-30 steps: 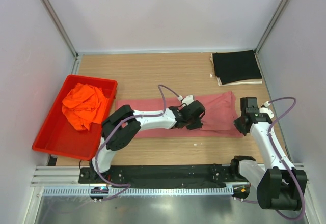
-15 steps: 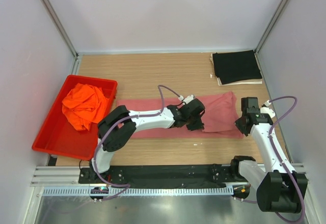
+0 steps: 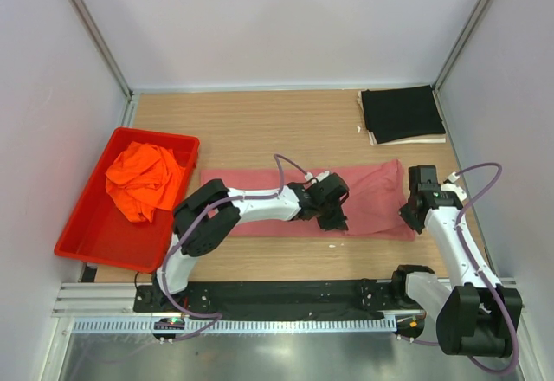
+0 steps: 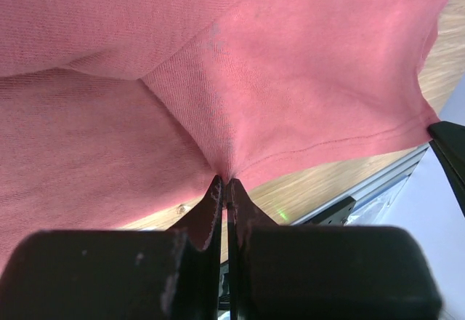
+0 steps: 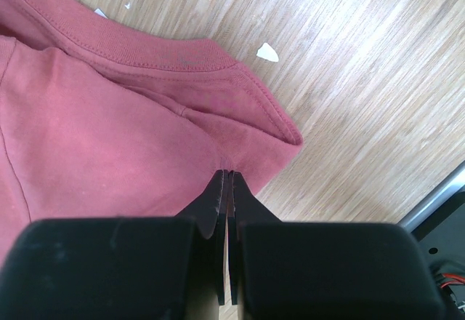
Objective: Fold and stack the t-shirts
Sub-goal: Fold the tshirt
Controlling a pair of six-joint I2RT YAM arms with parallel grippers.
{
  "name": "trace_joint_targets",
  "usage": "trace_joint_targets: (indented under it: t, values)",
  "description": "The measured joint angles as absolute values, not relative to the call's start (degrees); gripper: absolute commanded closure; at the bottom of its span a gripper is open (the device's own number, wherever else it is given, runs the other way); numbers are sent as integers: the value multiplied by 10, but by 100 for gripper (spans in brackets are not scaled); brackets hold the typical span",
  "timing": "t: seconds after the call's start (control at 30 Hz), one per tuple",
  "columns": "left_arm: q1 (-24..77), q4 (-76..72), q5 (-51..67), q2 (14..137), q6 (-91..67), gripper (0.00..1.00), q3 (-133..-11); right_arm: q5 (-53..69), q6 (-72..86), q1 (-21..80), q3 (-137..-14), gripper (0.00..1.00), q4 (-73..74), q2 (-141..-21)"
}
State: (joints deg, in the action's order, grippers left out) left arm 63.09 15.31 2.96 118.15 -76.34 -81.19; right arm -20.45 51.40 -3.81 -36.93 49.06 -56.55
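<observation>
The rose-red t-shirt [image 3: 260,201] lies as a long strip across the middle of the table. My left gripper [image 3: 336,222] is shut on its near edge around mid-length; in the left wrist view the fingertips [image 4: 225,182] pinch a pucker of the red cloth [image 4: 290,80]. My right gripper [image 3: 415,220] is shut on the shirt's near right corner, close to the ribbed collar [image 5: 182,62], with its tips [image 5: 227,173] biting the cloth [image 5: 109,138]. The orange t-shirt [image 3: 143,180] sits crumpled in the tray. The black t-shirt [image 3: 401,113] lies folded at the back right.
The red plastic tray [image 3: 86,229] stands at the left edge of the table. A pale sheet [image 3: 407,138] shows under the black shirt. Small white scraps [image 5: 267,52] lie on the wood by the collar. A metal rail [image 3: 277,299] runs along the near edge.
Both grippers have shifted slightly toward the near edge, drawing the rose-red shirt's near edge with them. The right part of the shirt now lies a little flatter and wider.
</observation>
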Motion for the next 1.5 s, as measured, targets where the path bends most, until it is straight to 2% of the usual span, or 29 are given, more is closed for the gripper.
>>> trace_joint_targets:
  t: [0.47, 0.67, 0.8, 0.97, 1.07, 1.27, 1.37, 1.5]
  values:
    - [611, 150, 77, 1183, -787, 100, -803, -187, 463, -29, -437, 99, 450, -655]
    - [611, 147, 87, 1184, -793, 97, -803, -167, 426, -15, -464, 99, 416, -698]
    - [608, 133, 100, 1186, -803, 89, -799, -143, 396, -10, -493, 99, 391, -731]
    - [602, 116, 106, 1186, -810, 87, -778, -110, 372, -5, -527, 99, 361, -774]
    - [597, 116, 106, 1186, -812, 78, -759, -97, 366, -4, -537, 99, 347, -802]
    - [593, 115, 94, 1163, -809, 68, -746, -84, 361, -4, -547, 99, 337, -841]
    - [594, 117, 82, 1142, -794, 65, -742, -79, 361, -4, -558, 95, 333, -856]
    - [595, 116, 74, 1125, -778, 64, -742, -72, 358, -4, -569, 83, 328, -870]
